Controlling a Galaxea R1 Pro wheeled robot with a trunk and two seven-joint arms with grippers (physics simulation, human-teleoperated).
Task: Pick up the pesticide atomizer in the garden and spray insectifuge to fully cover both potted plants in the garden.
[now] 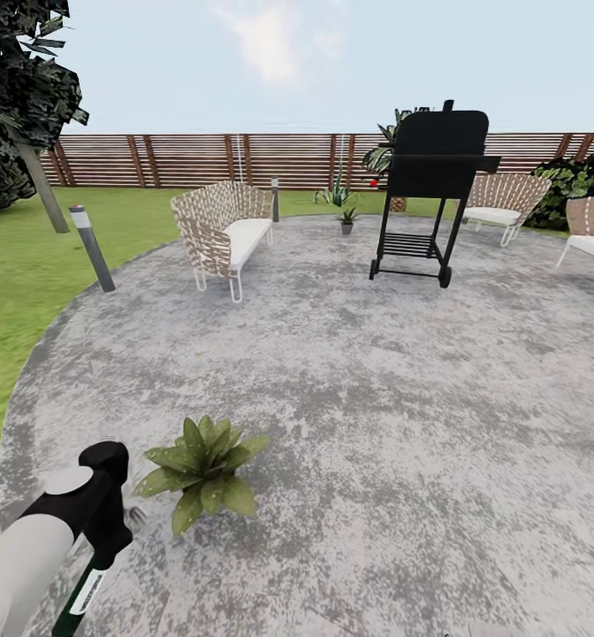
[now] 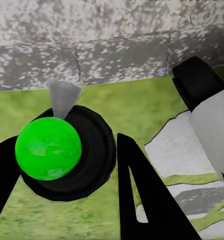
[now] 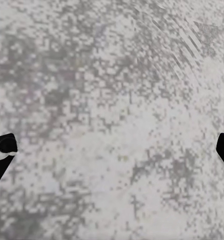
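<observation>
Round grey paved patio (image 1: 376, 380) under a pale sky, lawn (image 1: 13, 274) along its left edge, brown slatted fence (image 1: 190, 159) across the back.

Left arm: white forearm with black wrist comes up from the lower left corner of the head view. Left gripper (image 1: 91, 566) points down and is closed on the pesticide atomizer (image 1: 80, 597); the dark green body and white label hang below the black fingers. The bottle sits over the patio's near left edge, just left of the nearer potted plant (image 1: 204, 473), whose leaves nearly reach the wrist. Its pot is hidden by the leaves.

Second potted plant (image 1: 347, 218) stands at the patio's far edge, well apart, between a woven bench (image 1: 226, 232) and a black grill cart (image 1: 434, 186). 2 more woven chairs (image 1: 505, 202) at the far right edge. Grey bollard lamp (image 1: 91, 248) on the lawn by the left edge.

Left wrist view: looking down the bottle, a bright green round end (image 2: 48, 148) in a black ring, 1 black finger (image 2: 142, 200) on each side of it. Grass, paving and white stepping stones beyond.

Right wrist view: mottled patio surface; black fingertips (image 3: 1, 155) at the 2 opposite edges, spread wide, nothing between them.
</observation>
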